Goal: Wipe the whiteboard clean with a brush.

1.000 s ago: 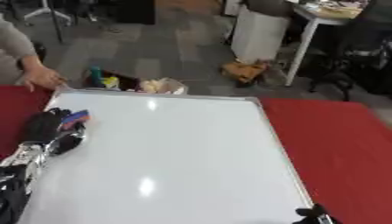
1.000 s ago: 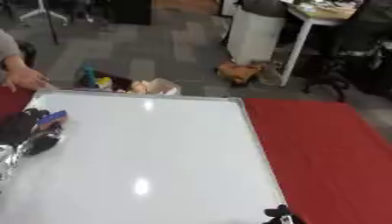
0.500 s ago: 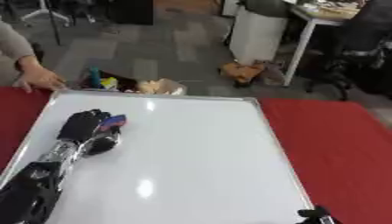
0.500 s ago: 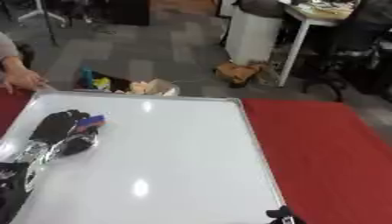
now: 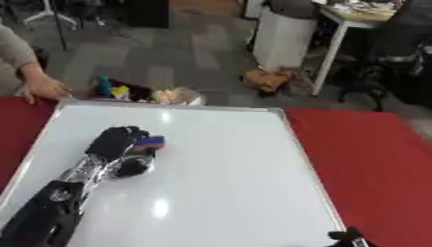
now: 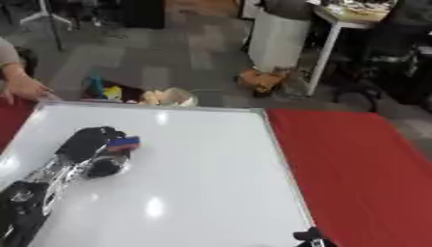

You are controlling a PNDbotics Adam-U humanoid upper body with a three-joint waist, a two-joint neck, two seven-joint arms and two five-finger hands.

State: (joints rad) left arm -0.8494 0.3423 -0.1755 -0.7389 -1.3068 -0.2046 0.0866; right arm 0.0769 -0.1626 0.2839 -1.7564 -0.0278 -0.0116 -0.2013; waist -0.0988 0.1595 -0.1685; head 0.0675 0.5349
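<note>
Left robot hand (image 5: 116, 143) curled round a blue brush (image 5: 150, 142), on the whiteboard (image 5: 219, 164), red table (image 5: 371, 159)

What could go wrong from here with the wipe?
1. The person's hand rests at the far-left corner of the whiteboard; a stroke up that way might hit it.
2. The brush shows only partly under the left hand, so it may slip.
3. The right hand barely shows at the near edge and steadies nothing.

Left hand (image 5: 116, 144) with brush (image 5: 148, 143) on the whiteboard's (image 5: 228, 173) left half, right hand (image 5: 347, 236) at its near right corner.
</note>
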